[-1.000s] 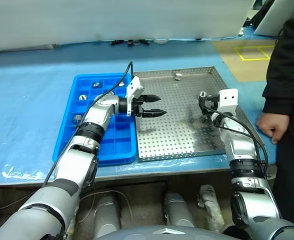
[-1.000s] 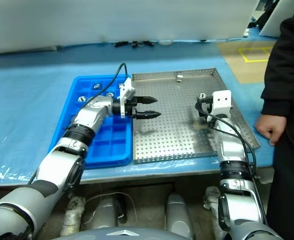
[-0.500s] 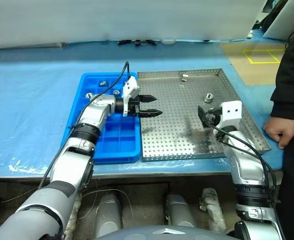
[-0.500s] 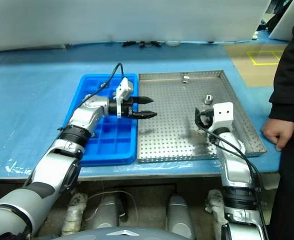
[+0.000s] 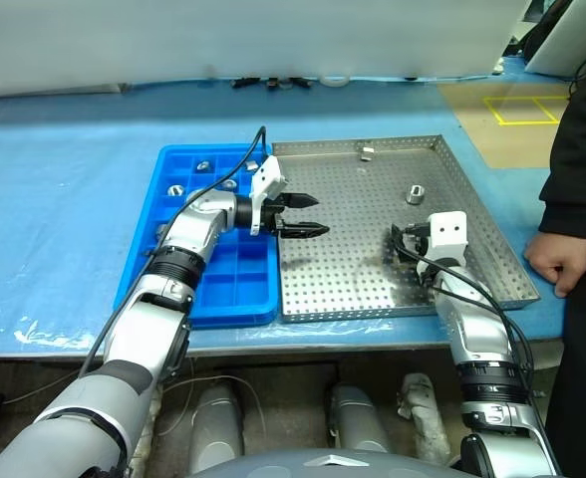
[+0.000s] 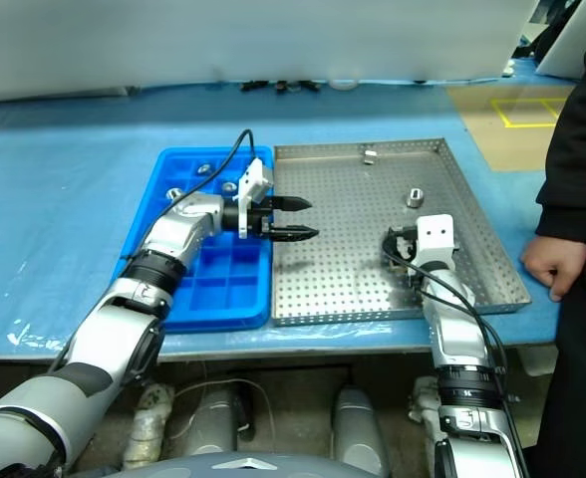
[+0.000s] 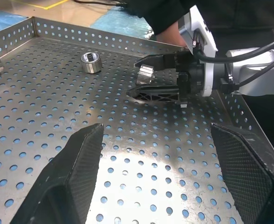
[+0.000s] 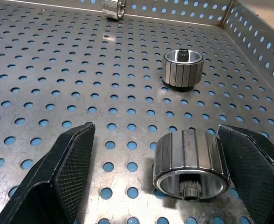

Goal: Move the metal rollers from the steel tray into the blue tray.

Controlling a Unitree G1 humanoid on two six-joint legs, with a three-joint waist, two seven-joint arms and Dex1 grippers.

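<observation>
The steel tray (image 5: pixel 345 271) lies on the blue table with the blue tray (image 5: pixel 213 291) against its left side. My right gripper (image 5: pixel 401 244) sits low on the steel tray near its right rim, open. One metal roller (image 8: pixel 191 161) rests on the tray floor between its fingers, close to one of them, and also shows as the roller (image 7: pixel 146 74). A second roller (image 5: pixel 414 192) and a third roller (image 5: pixel 367 151) lie farther back. My left gripper (image 5: pixel 308 215) hovers open and empty over the steel tray's left edge. Several rollers (image 5: pixel 175 189) sit in the blue tray's far compartments.
A person in dark clothes stands at the right, with a hand (image 5: pixel 557 261) resting just past the steel tray's right rim. Cables (image 5: pixel 263 82) lie at the far table edge. The table's front edge runs just below both trays.
My right gripper has drawn back toward me and sunk lower onto the steel tray. My left gripper has stayed put. The camera view has shifted a little.
</observation>
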